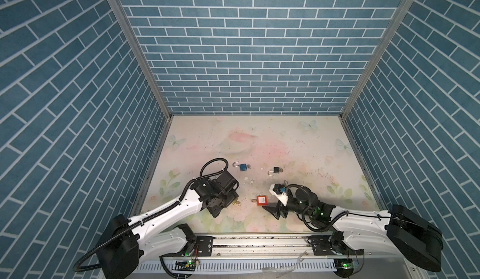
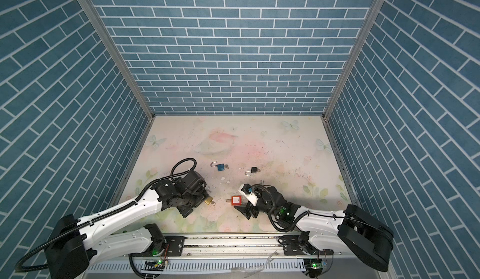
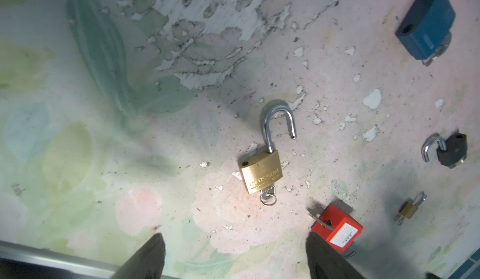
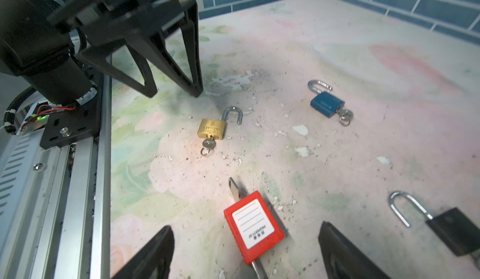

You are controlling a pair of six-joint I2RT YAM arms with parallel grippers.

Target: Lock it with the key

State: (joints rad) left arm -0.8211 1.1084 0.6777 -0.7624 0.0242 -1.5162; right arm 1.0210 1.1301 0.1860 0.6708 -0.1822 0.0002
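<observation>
Left claw [image 3: 235, 236] jaws wide apart, empty, hanging over the brass padlock [image 3: 261, 172]. The padlock lies flat on the counter [image 3: 78, 134], shackle open, key [image 3: 267, 196] in its base. Right claw [image 4: 246, 227] also apart, short of the red padlock [image 4: 254, 223], not touching it.

Red padlock [image 4: 253, 228] lies flat ahead of the right gripper's [image 4: 245, 229] parted jaws.
</observation>
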